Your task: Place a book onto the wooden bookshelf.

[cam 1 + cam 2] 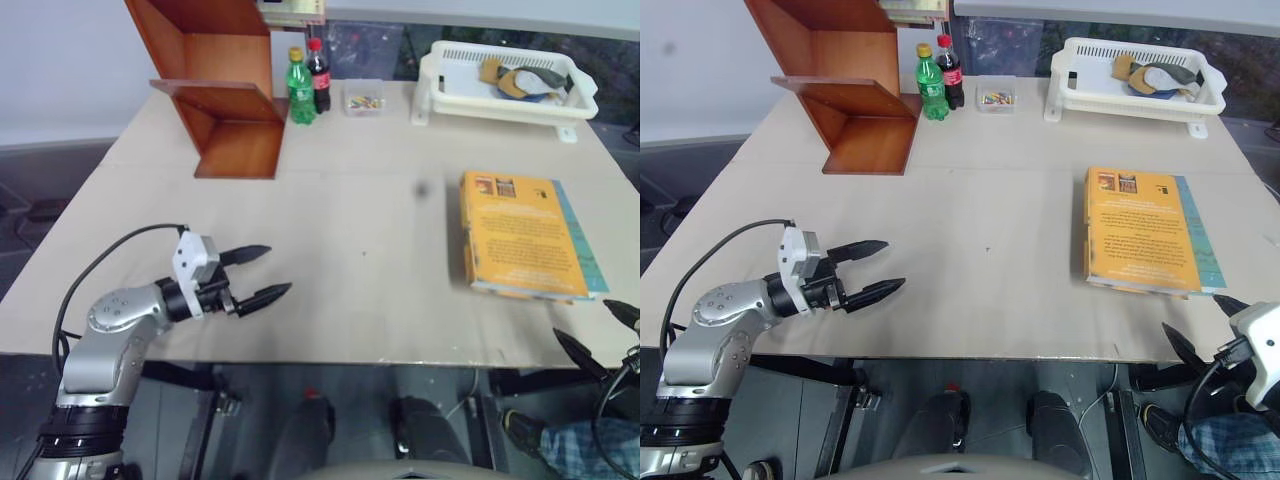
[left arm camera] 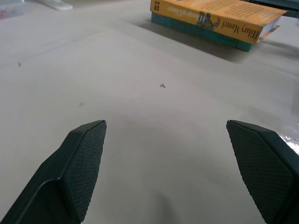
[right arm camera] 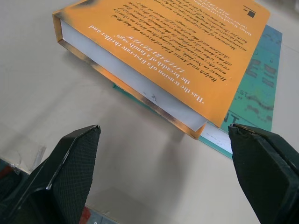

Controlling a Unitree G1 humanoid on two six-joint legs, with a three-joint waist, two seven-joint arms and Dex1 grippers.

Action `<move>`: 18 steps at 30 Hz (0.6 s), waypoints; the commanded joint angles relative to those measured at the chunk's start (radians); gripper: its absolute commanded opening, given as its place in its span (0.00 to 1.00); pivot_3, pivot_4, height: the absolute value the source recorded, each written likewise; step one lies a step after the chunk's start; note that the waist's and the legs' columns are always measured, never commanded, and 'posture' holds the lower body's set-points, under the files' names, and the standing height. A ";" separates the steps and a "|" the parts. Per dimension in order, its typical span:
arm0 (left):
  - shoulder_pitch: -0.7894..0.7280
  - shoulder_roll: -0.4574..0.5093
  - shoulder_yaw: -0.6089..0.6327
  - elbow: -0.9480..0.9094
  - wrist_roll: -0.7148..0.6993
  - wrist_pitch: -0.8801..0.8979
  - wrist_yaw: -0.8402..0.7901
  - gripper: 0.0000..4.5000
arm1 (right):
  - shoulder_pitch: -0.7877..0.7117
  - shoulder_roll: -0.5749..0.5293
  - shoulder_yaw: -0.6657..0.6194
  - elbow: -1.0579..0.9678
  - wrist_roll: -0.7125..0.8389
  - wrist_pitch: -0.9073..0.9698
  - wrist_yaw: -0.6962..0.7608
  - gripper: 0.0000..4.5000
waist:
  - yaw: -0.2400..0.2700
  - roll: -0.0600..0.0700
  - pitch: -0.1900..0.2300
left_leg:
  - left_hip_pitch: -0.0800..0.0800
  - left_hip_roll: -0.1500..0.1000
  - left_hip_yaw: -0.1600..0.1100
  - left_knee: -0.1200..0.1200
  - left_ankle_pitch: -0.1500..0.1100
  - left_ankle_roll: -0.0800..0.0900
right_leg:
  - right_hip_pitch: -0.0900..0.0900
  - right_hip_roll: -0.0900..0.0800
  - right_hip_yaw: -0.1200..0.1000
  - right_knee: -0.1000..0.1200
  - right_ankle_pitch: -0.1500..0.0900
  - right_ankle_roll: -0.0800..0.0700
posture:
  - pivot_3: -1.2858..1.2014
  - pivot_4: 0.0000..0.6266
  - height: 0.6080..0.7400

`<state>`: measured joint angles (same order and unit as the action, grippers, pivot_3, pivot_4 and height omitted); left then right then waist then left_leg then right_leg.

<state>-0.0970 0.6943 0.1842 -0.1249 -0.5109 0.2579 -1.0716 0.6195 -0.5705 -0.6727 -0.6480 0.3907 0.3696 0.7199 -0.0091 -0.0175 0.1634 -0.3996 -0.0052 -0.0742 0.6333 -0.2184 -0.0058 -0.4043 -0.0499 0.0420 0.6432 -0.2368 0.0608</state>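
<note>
Well ahead of the right gripper (image 1: 1202, 322), just past its wide-spread, empty fingers, the book (image 1: 1138, 228) lies flat on the table (image 1: 990, 200), stacked on a thinner teal book (image 1: 1200, 245) that sticks out along its right side. Off to the left, the left gripper (image 1: 258, 274) hovers low over bare tabletop, jaws wide and holding nothing; the book sits well apart from it, off toward the right arm. Far beyond the left gripper, the bookshelf (image 1: 215, 80) stands at the table's back edge, two bottles (image 1: 308, 85) just beside it and a white basket (image 1: 505, 85) well off towards the right side.
</note>
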 commanded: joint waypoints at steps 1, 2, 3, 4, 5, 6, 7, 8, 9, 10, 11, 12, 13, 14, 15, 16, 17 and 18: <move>-0.045 -0.002 -0.012 -0.039 -0.020 0.063 0.039 0.98 | 0.007 0.009 -0.004 -0.034 -0.006 -0.024 -0.015 1.00 | 0.001 0.000 0.000 | 0.000 0.000 0.000 0.000 0.000 0.000 | 0.000 0.000 0.000 0.000 0.000 0.000 | 0.52 0.24 1.00; -0.056 0.000 -0.016 -0.054 -0.013 0.093 0.067 0.98 | 0.010 0.009 -0.003 -0.037 -0.012 -0.026 -0.017 1.00 | 0.000 0.000 0.000 | 0.000 0.000 0.000 0.000 0.000 0.000 | 0.000 0.000 0.000 0.000 0.000 0.000 | 0.52 0.24 1.00; -0.076 0.009 -0.018 -0.076 -0.028 0.179 0.111 0.98 | 0.012 0.010 -0.005 -0.041 -0.015 -0.027 -0.019 1.00 | 0.000 0.000 0.000 | 0.000 0.000 0.000 0.000 0.000 0.000 | 0.000 0.000 0.000 0.000 0.000 0.000 | 0.52 0.24 1.00; -0.098 0.016 -0.016 -0.095 -0.054 0.268 0.152 0.98 | 0.015 0.013 -0.007 -0.044 -0.014 -0.029 -0.020 1.00 | 0.000 0.000 0.000 | 0.000 0.000 0.000 0.000 0.000 0.000 | 0.000 0.000 0.000 0.000 0.000 0.000 | 0.52 0.24 1.00; -0.132 0.022 -0.017 -0.103 -0.079 0.341 0.179 0.98 | 0.018 0.017 -0.007 -0.048 -0.012 -0.031 -0.020 1.00 | 0.000 0.000 0.000 | 0.000 0.000 0.000 0.000 0.000 0.000 | 0.000 0.000 0.000 0.000 0.000 0.000 | 0.52 0.24 1.00; -0.166 0.028 -0.022 -0.105 -0.105 0.408 0.191 0.98 | 0.020 0.020 -0.007 -0.051 -0.011 -0.032 -0.020 1.00 | 0.001 0.000 0.000 | 0.000 0.000 -0.001 0.000 0.000 0.000 | 0.000 0.001 0.000 0.000 0.000 0.000 | 0.52 0.24 1.00; -0.202 0.034 -0.024 -0.100 -0.145 0.485 0.194 0.98 | 0.023 0.023 -0.006 -0.055 -0.011 -0.034 -0.021 1.00 | 0.001 -0.001 0.000 | 0.000 0.000 -0.001 0.000 0.000 0.000 | 0.000 0.001 -0.001 0.000 0.000 0.000 | 0.52 0.24 1.00; -0.241 0.036 -0.025 -0.089 -0.197 0.568 0.188 0.98 | 0.026 0.028 -0.009 -0.063 -0.011 -0.038 -0.023 1.00 | 0.001 -0.001 0.000 | 0.000 0.000 -0.001 0.001 0.000 0.000 | 0.000 0.001 -0.001 0.000 0.000 0.000 | 0.52 0.24 1.00; -0.282 0.035 -0.027 -0.071 -0.251 0.643 0.170 0.98 | 0.030 0.036 -0.014 -0.074 -0.008 -0.038 -0.028 1.00 | 0.001 -0.001 0.000 | 0.000 0.000 -0.001 0.001 0.000 0.000 | 0.001 0.001 -0.001 0.000 0.000 0.000 | 0.52 0.24 1.00; -0.321 0.020 -0.029 -0.050 -0.285 0.686 0.166 0.98 | 0.035 0.044 -0.020 -0.086 -0.005 -0.034 -0.037 1.00 | 0.001 0.000 0.000 | 0.000 0.000 -0.001 0.001 0.000 0.000 | 0.001 0.002 -0.001 0.000 0.000 0.000 | 0.52 0.24 1.00; -0.369 -0.004 -0.038 -0.022 -0.315 0.741 0.173 0.98 | 0.040 0.051 -0.025 -0.093 -0.002 -0.033 -0.042 1.00 | 0.000 0.000 0.000 | 0.000 -0.001 -0.001 0.001 0.000 0.000 | 0.001 0.002 -0.001 0.000 0.000 0.000 | 0.52 0.24 1.00; -0.399 -0.018 -0.041 -0.006 -0.335 0.778 0.182 0.98 | 0.046 0.056 -0.028 -0.101 0.000 -0.032 -0.046 1.00 | -0.001 0.000 0.000 | 0.000 -0.001 -0.001 0.001 0.000 0.000 | 0.001 0.002 -0.001 0.000 0.000 0.000 | 0.52 0.24 1.00; -0.440 -0.045 -0.061 0.021 -0.347 0.817 0.190 0.98 | 0.048 0.063 -0.033 -0.107 0.000 -0.031 -0.054 1.00 | -0.002 0.000 0.000 | 0.000 -0.002 -0.001 0.001 0.000 0.000 | 0.001 0.002 -0.001 0.000 0.000 0.000 | 0.52 0.24 1.00; -0.493 -0.095 -0.091 0.072 -0.356 0.879 0.210 0.98 | 0.037 0.068 -0.048 -0.100 -0.007 -0.025 -0.080 1.00 | -0.003 0.000 0.000 | 0.000 -0.003 -0.001 0.001 0.000 0.000 | 0.001 0.002 -0.001 0.000 0.000 0.001 | 0.52 0.24 1.00; -0.535 -0.136 -0.116 0.120 -0.358 0.927 0.224 0.98 | 0.022 0.071 -0.062 -0.092 -0.021 -0.018 -0.109 1.00 | -0.001 0.000 0.000 | 0.001 -0.004 -0.001 0.001 0.000 0.000 | 0.001 0.002 -0.001 0.000 0.000 0.001 | 0.52 0.24 1.00; -0.572 -0.181 -0.141 0.157 -0.366 0.969 0.227 0.98 | 0.006 0.071 -0.076 -0.081 -0.033 -0.012 -0.135 1.00 | -0.001 -0.001 0.000 | 0.001 -0.005 -0.001 0.001 0.000 0.000 | 0.002 0.002 -0.001 0.000 0.000 0.001 | 0.52 0.24 1.00; -0.598 -0.224 -0.153 0.185 -0.375 1.001 0.235 0.98 | -0.006 0.071 -0.086 -0.074 -0.036 -0.006 -0.153 1.00 | -0.002 -0.001 0.000 | 0.001 -0.005 -0.002 0.002 0.000 0.000 | 0.003 0.002 -0.001 0.000 0.000 0.001 | 0.52 0.24 1.00; -0.627 -0.276 -0.156 0.223 -0.385 1.038 0.252 0.98 | -0.017 0.067 -0.094 -0.068 -0.046 0.005 -0.172 1.00 | -0.002 -0.001 0.001 | 0.001 -0.006 -0.002 0.003 0.000 0.000 | 0.003 0.001 -0.001 0.000 0.001 0.001 | 0.52 0.24 1.00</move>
<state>-0.6773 0.4649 0.0358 0.0591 -0.8580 1.2275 -0.8395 0.6080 -0.5012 -0.7122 -0.7187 0.3592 0.3659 0.5911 -0.0109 -0.0185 0.1641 -0.3987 -0.0112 -0.0758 0.6362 -0.2183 -0.0056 -0.4012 -0.0487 0.0410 0.6437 -0.2363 0.0618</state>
